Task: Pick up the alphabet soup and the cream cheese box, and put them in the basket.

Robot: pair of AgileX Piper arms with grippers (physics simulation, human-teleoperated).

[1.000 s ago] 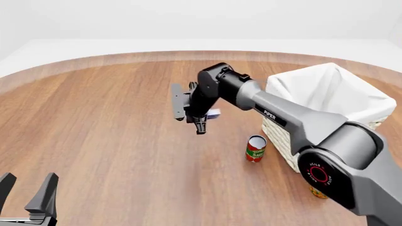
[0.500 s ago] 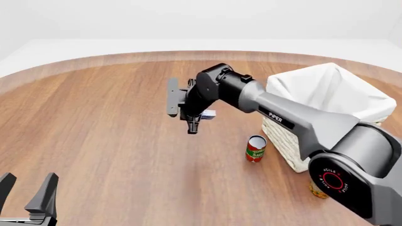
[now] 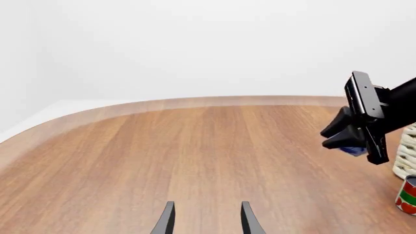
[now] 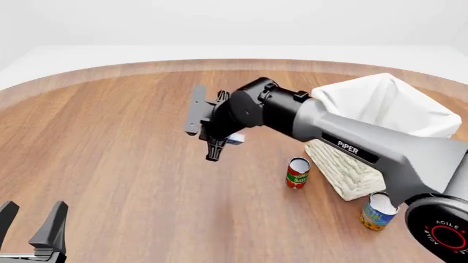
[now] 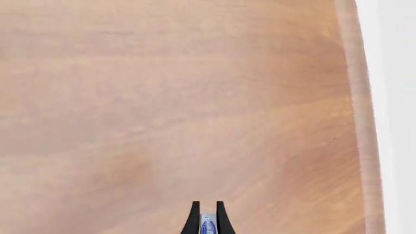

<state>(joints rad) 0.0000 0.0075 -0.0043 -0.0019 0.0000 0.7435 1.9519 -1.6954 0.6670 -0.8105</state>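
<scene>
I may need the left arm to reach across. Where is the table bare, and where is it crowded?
Bare wood runs from the left gripper across the table's left half and far edge. It is crowded on the right: the right gripper holding the cream cheese box, the red-and-green can, the alphabet soup, and the basket.

basket (image 4: pixel 380 104) far right | alphabet soup (image 4: pixel 377 211) before it | red-and-green can (image 4: pixel 297 173) left of basket

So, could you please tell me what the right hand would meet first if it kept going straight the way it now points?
Probably the bare wooden table. The right hand, shut on the cream cheese box, points at open wood, with nothing else in its line, though depth is unclear.
</scene>
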